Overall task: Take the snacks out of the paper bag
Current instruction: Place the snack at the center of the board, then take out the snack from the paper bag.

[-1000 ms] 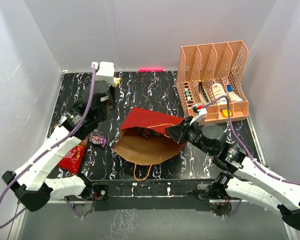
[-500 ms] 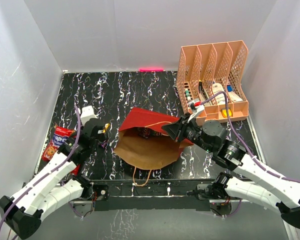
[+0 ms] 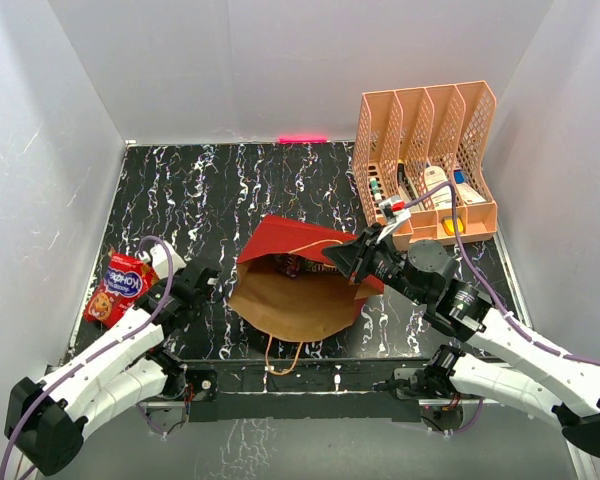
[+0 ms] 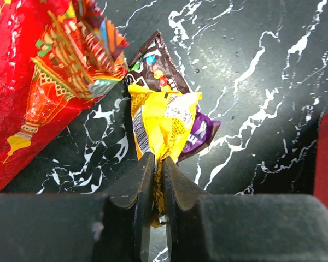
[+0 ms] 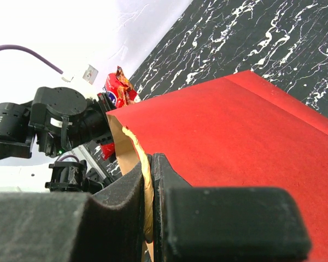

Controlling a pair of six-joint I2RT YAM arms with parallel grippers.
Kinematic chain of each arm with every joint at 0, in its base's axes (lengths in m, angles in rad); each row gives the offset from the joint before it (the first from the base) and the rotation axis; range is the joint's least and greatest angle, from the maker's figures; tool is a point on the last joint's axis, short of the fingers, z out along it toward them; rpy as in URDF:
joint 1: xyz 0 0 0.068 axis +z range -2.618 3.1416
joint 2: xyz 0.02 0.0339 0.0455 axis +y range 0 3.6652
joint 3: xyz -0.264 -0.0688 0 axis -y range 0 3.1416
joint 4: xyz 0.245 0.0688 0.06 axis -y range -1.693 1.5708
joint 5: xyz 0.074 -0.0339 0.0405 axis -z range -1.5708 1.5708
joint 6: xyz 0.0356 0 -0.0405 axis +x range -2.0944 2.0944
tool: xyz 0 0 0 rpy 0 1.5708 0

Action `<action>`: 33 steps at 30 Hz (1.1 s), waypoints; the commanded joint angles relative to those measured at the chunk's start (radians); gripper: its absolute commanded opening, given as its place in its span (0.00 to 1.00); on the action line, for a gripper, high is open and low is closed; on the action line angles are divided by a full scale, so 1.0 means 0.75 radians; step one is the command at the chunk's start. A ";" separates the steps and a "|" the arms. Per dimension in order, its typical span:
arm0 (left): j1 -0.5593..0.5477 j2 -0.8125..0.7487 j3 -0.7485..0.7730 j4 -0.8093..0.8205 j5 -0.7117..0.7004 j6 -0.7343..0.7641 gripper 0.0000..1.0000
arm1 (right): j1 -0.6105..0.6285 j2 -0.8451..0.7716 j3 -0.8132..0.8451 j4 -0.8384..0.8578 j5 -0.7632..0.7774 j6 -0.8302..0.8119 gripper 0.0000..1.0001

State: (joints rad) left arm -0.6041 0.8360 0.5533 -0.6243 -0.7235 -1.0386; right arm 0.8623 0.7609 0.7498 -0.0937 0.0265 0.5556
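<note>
Left gripper [image 4: 157,164]: jaws nearly together, pinching the bottom edge of a yellow candy packet [image 4: 164,123], out to the left of the paper bag [image 3: 290,300].
Around the packet: a brown-and-purple candy packet [image 4: 153,60] lies on the black marbled table [image 4: 251,65], overlapped by the yellow one in the wrist view. The large red snack bag [image 4: 38,82] lies just beside them, farther left of the paper bag.
Right gripper [image 5: 147,166]: clamped on the paper bag's right rim, holding the mouth open.
Inside the paper bag: at least one dark packet [image 3: 295,265] shows at the back of the mouth; I cannot tell how many.
Step in hand, as I judge it: setting the yellow packet down with the others.
Doing it well: lower until the packet rests on the pile, then part the jaws fully before lifting, so the crinkly wrapper does not cling and ride up.
Far right of the paper bag: peach file rack [image 3: 430,150], no part of this.
</note>
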 commanded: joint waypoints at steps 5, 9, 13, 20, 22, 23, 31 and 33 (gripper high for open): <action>0.008 -0.069 -0.049 -0.001 -0.061 -0.109 0.42 | 0.002 0.025 0.046 0.090 -0.186 -0.002 0.07; 0.008 -0.141 0.005 -0.048 0.010 -0.084 0.69 | 0.002 0.127 0.073 0.131 -0.361 -0.007 0.07; 0.008 -0.231 0.136 -0.107 0.121 -0.050 0.85 | 0.001 0.213 0.137 0.099 -0.418 -0.021 0.07; 0.008 -0.391 0.329 -0.036 0.416 0.163 0.98 | 0.002 0.185 0.158 0.096 -0.318 -0.008 0.07; 0.008 -0.423 0.354 0.021 0.520 0.217 0.98 | 0.001 0.168 0.141 0.107 -0.286 0.008 0.07; 0.008 -0.433 0.366 0.043 0.574 0.231 0.98 | 0.002 0.162 0.134 0.111 -0.277 0.016 0.07; 0.008 -0.400 0.290 0.556 1.270 0.330 0.90 | 0.002 0.121 0.127 0.105 -0.223 0.015 0.07; 0.007 -0.419 0.246 0.718 1.380 0.321 0.89 | 0.002 0.119 0.124 0.107 -0.217 0.014 0.07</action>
State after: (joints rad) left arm -0.6037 0.5289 0.7883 -0.3695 0.0029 -0.8295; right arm 0.8631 0.8715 0.8230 -0.0765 -0.1711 0.5663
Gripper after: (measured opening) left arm 0.899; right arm 0.077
